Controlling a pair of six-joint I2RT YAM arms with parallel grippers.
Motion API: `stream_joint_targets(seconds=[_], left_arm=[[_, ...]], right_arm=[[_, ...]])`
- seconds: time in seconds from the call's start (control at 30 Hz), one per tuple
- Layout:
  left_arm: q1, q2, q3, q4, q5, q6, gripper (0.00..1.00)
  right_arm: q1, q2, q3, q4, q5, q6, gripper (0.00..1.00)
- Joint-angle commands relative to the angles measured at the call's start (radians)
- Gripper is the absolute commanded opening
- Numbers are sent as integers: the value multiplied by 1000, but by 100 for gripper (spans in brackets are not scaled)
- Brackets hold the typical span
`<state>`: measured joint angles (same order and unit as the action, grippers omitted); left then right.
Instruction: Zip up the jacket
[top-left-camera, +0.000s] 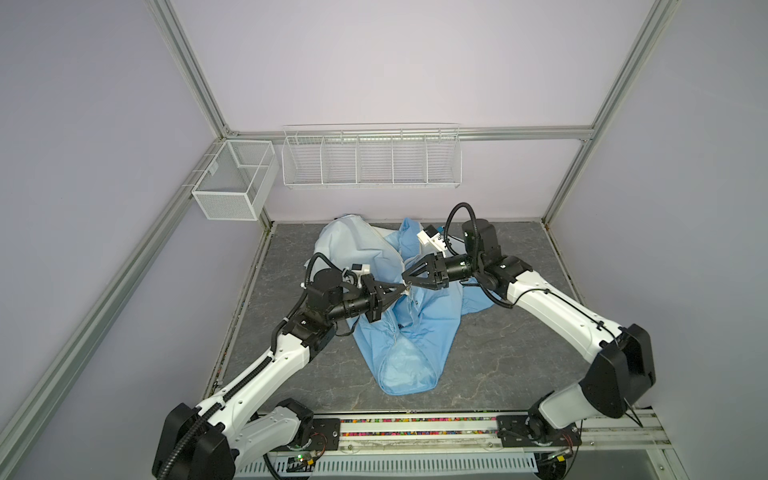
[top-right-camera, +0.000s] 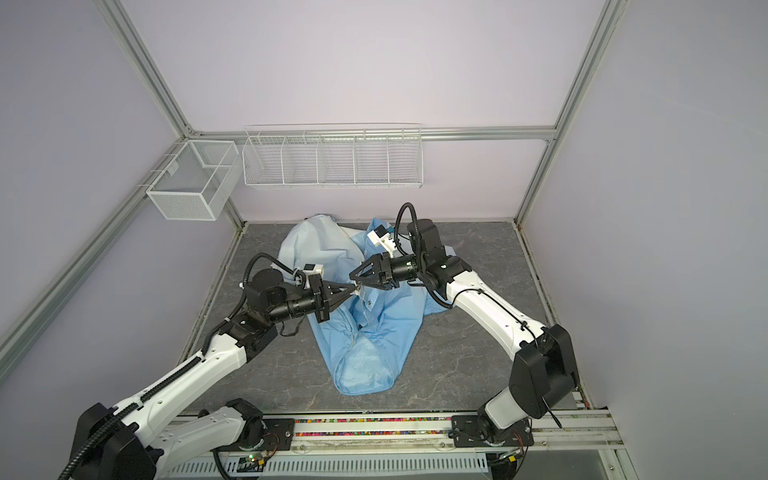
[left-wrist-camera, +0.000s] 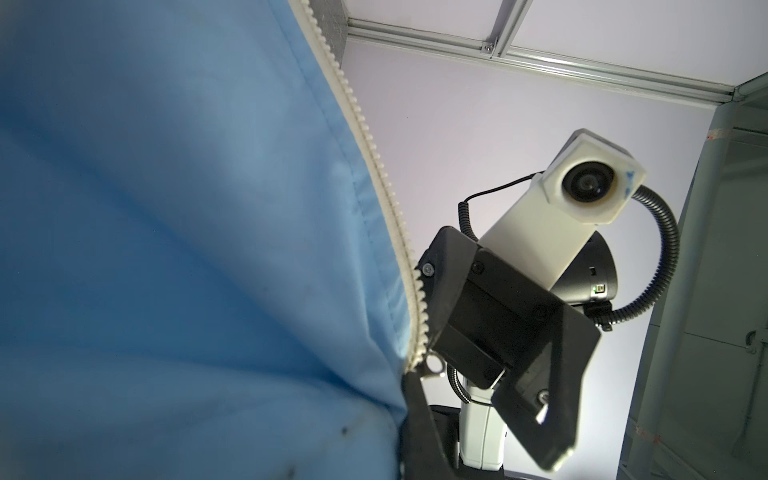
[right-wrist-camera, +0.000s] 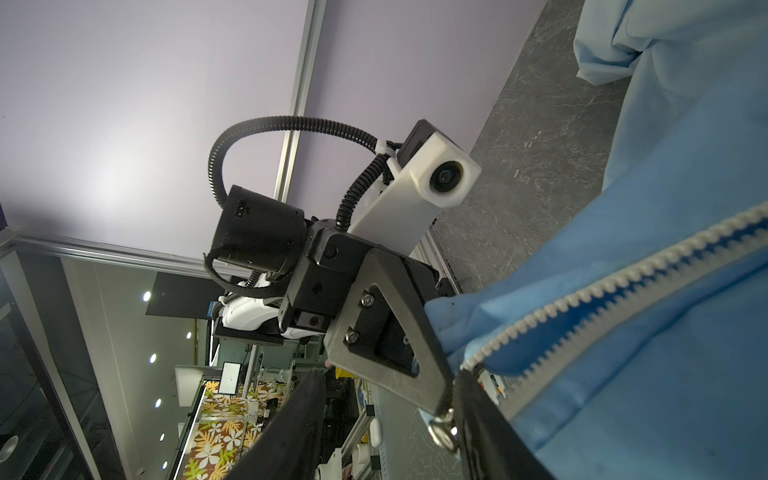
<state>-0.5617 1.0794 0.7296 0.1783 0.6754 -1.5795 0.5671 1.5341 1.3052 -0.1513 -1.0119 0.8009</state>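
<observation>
The light-blue jacket (top-left-camera: 419, 332) (top-right-camera: 374, 332) lies crumpled in the middle of the grey table in both top views, its front lifted between my two grippers. My left gripper (top-left-camera: 402, 289) (top-right-camera: 352, 291) is shut on the jacket at the lower end of the white zipper (left-wrist-camera: 365, 137) (right-wrist-camera: 623, 274). The metal zipper pull (left-wrist-camera: 143, 366) (right-wrist-camera: 442, 430) hangs right at its tip. My right gripper (top-left-camera: 406, 280) (top-right-camera: 354, 279) faces it tip to tip. Its jaws stand apart, one finger (right-wrist-camera: 478, 415) against the pull, the other finger (right-wrist-camera: 291, 428) clear of it.
A white wire rack (top-left-camera: 371, 160) with several compartments hangs on the back wall and a mesh basket (top-left-camera: 235, 183) on the left frame. The grey table (top-left-camera: 519, 332) is bare on the right and in front of the jacket. The arms' base rail (top-left-camera: 415, 428) runs along the front.
</observation>
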Motion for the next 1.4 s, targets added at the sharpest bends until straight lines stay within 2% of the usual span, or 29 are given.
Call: stream_joint_targets(seconds=[0.0,0.3,0.83,1.37], left_arm=[[3,5,30,59,21,-27,0],[3,9,34,69,18,-38,0],[3,19,39,67,28,-39,0],[3,28,39,72,29,-51,0]], right_arm=[[-2,-22,-23,17,-21,-2,51],[-1,-5,-29,-70,-1,-69,52],[-17,-2,-61,-94,12,-109,49],[-29,-8,-60,-108,31,-109,20]])
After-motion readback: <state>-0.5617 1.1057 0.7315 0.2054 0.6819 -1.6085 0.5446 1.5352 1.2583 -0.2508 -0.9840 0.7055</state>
